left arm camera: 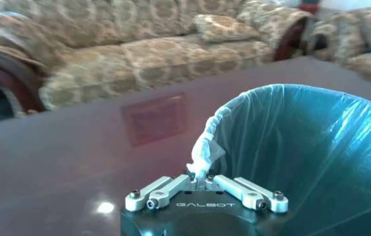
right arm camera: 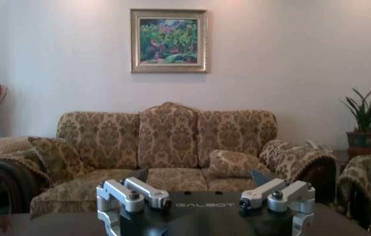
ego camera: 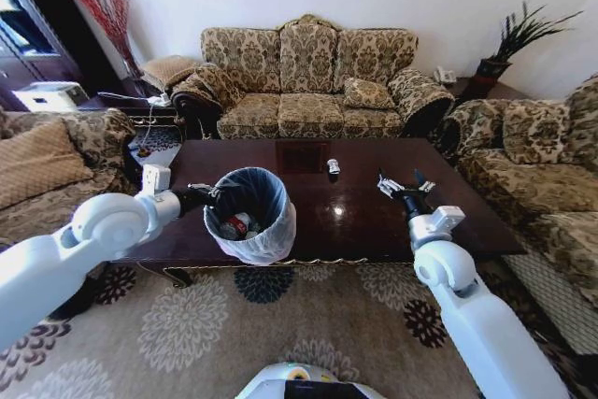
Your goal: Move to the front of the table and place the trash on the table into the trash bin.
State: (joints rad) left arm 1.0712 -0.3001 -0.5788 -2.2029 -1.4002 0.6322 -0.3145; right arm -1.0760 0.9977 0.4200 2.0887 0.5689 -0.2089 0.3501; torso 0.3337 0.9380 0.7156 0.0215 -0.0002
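Note:
The dark glossy table (ego camera: pixel 355 221) stands right in front of me. My left gripper (ego camera: pixel 209 195) is shut on the bag-lined rim of the trash bin (ego camera: pixel 252 214), holding it tilted over the table's near left edge. In the left wrist view the left gripper (left arm camera: pixel 202 178) pinches the white bag at the trash bin's rim (left arm camera: pixel 251 101). Trash lies inside the bin, including a bottle with a red label (ego camera: pixel 238 225). One small can (ego camera: pixel 334 166) rests on the table toward its far side. My right gripper (ego camera: pixel 404 184) hovers open above the table's right part, nothing between its fingers (right arm camera: pixel 132 194).
A patterned sofa (ego camera: pixel 308 81) stands behind the table, an armchair (ego camera: pixel 51 156) to the left, and another sofa (ego camera: pixel 542 165) to the right. A floral carpet (ego camera: pixel 215 324) covers the floor before the table. A potted plant (ego camera: pixel 509 44) sits at the back right.

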